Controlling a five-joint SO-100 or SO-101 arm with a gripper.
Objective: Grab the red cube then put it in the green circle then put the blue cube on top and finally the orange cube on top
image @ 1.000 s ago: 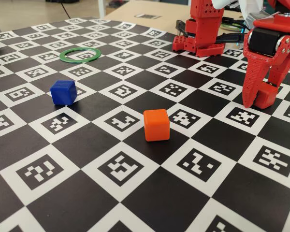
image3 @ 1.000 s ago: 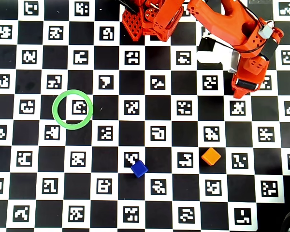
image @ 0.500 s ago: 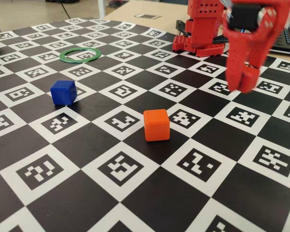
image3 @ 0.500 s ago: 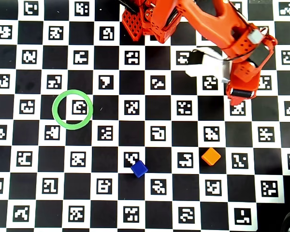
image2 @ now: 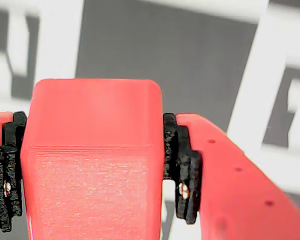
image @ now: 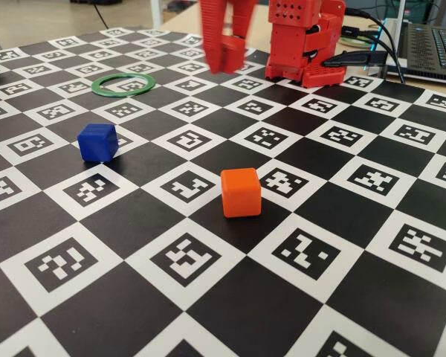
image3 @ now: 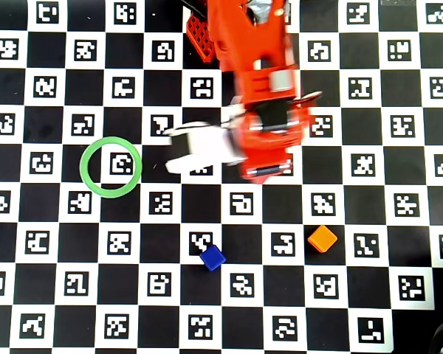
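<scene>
Pads of the hand (image2: 92, 170) are pinching the red cube (image2: 92, 155) at the wrist view's centre, so it is needing a level carry to the green circle (image3: 111, 168), middle left overhead, lowering until seated before releasing.

Counts: 1 red cube (image2: 92, 155), wrist and fixed views, between gripper (image2: 92, 165) pads. 1 blue cube (image: 98, 142), near left. 1 orange cube (image: 241, 192), near centre. 1 green circle (image: 123, 85), far left. 1 laptop (image: 433, 49), far right.
</scene>
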